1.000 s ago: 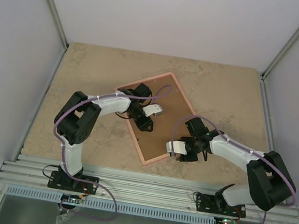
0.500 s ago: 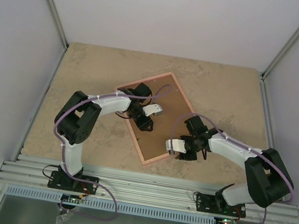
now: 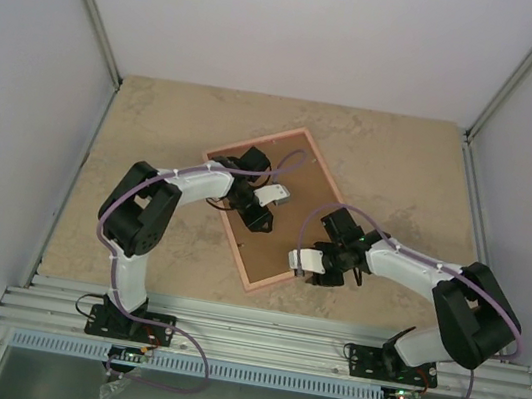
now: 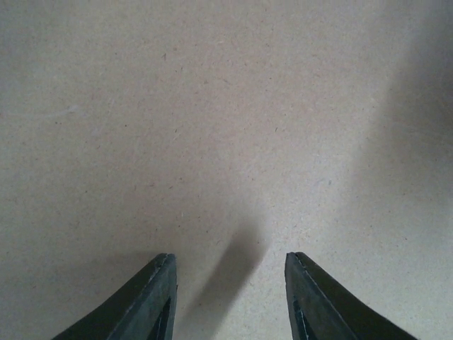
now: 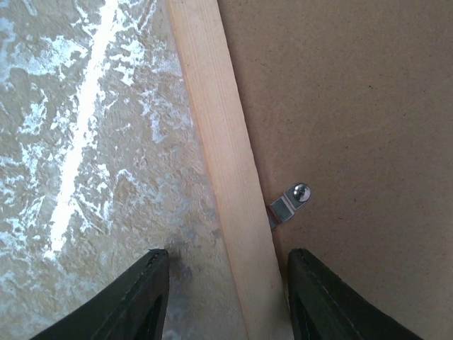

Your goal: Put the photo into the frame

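The frame lies slanted on the table, back side up, with a brown backing board filling it. The photo is hidden. My left gripper hangs open close over the board, its fingertips apart with nothing between them. My right gripper is open at the frame's near edge. In the right wrist view its fingertips straddle the pale pink rail, one finger over the table and one over the board.
A small metal clip with a screw sits on the board against the rail, just ahead of my right fingers. The stone-patterned tabletop is ringed by white walls, with an aluminium rail along the near edge.
My right gripper has slid a little to the left with the frame's near edge. The left gripper has hardly moved.
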Controlling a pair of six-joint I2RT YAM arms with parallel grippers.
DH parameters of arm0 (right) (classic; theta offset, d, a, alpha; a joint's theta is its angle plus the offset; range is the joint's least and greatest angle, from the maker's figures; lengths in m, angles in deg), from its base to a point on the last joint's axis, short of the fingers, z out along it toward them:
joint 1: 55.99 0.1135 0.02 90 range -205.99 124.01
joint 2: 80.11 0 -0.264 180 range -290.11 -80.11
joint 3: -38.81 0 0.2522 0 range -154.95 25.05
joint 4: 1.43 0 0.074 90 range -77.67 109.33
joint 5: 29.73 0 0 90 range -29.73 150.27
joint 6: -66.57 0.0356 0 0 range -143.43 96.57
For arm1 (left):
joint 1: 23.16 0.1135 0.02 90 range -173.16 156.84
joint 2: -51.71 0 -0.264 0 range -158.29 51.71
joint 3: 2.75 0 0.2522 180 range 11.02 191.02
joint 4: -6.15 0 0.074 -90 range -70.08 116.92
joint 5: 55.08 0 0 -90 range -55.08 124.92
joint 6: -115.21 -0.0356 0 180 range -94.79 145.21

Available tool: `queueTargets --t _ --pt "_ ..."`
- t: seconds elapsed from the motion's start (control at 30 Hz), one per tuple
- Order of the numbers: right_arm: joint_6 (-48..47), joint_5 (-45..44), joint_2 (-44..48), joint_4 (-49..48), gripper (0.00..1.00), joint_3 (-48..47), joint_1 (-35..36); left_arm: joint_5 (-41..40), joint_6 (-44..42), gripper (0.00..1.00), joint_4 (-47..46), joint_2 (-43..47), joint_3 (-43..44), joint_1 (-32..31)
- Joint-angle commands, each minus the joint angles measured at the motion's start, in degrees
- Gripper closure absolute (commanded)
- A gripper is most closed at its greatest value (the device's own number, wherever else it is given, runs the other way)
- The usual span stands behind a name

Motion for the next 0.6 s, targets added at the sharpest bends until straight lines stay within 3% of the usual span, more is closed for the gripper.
queueTargets --t 0.0,0.57 --pt "1.6 -0.7 -3.1 2.0 0.52 2.8 1.9 0.1 -0.3 0.56 0.6 -2.2 0.3 -0.3" --pt "4.4 -0.6 -2.2 1.6 0.47 0.9 2.8 -0.1 -0.5 0.67 0.8 -3.0 0.0 -0.3"
